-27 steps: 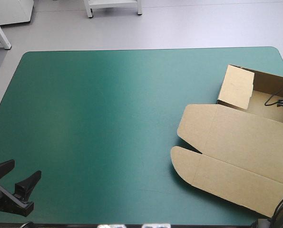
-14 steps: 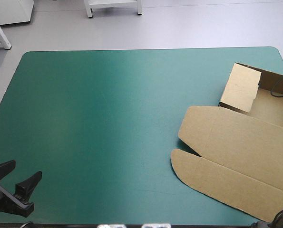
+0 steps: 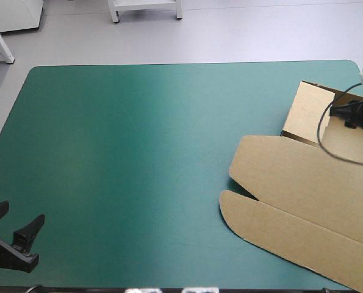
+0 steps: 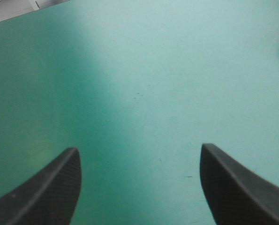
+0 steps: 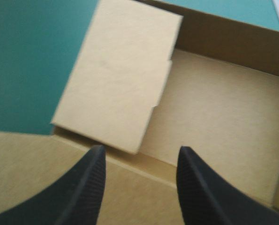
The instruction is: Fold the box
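High view cuts off the box (image 3: 303,183) at right; left gripper (image 4: 139,147) gapes wide and right gripper (image 5: 141,149) is about half open.

Item count by kind, all views

We count 1 brown box (image 3: 297,183) on 1 teal-green cover (image 3: 138,140). We count 2 grippers, namely 1 left gripper (image 4: 139,147) and 1 right gripper (image 5: 141,150). Each carries 2 black fingers (image 4: 59,187), which gives 4 in total.
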You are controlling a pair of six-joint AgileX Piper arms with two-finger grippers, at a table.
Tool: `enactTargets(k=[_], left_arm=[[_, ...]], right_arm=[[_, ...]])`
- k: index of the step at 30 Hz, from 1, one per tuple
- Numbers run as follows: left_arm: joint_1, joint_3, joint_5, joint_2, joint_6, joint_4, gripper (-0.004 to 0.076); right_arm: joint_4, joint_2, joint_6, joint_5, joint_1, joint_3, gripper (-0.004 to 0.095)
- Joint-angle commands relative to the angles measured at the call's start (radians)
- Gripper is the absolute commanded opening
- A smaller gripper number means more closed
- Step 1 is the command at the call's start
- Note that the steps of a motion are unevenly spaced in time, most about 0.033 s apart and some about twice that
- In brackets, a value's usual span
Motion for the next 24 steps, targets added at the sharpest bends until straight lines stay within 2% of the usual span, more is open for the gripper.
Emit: enactTargets(k=[1, 7, 13, 17, 24], left_arm=[[-0.007, -0.02, -0.013, 0.015, -0.002, 0.045, 0.0479], [-0.007, -0.02, -0.023, 0.015, -0.013, 0.03, 0.0414], [-0.006, 0.127, -0.069, -0.082, -0.018, -0.002, 0.0274], [-0.006, 0.271, -0.167, -0.203, -0.04, -0.017, 0.0159], [-0.006, 0.481, -0.26, -0.404, -0.032, -0.079, 0.0043]], right_arm=[[0.05, -0.214, -0.046, -0.139, 0.101, 0.169, 0.0306], [0.047, -0.548, -0.053, -0.2, 0.255, 0.447, -0.0008], [0.055, -0.878, -0.046, -0.161, 0.281, 0.604, -0.0015], [0.059, -1.065, -0.064, -0.146, 0.281, 0.706, -0.0016], [0.081, -1.225, -0.098, -0.092, 0.281, 0.859, -0.0017]])
